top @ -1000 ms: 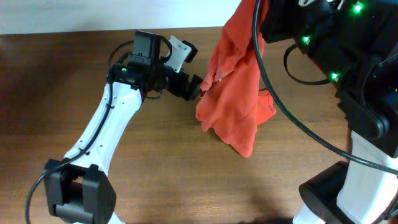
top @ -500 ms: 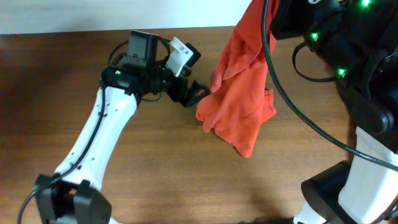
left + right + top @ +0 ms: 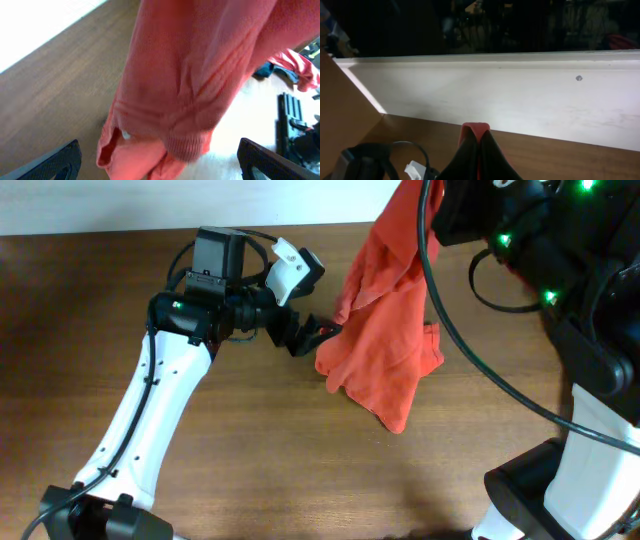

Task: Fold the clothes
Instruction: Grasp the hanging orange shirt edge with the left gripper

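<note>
Lost top of T-shirt (image 3: pixel 385 330) past picture edge, up by right gripper (image 3: pixel 479 142). Saw only blurred cloth between left gripper (image 3: pixel 160 162) and its cropped fingertips (image 3: pixel 55 162); could not read lettering.

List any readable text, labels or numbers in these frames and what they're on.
No readable text in any view.
T-shirt: no lettering shows on the hanging, bunched cloth.
Small white patch in a fold of the shirt, left wrist view: too blurred to read; it may be a label.
</note>
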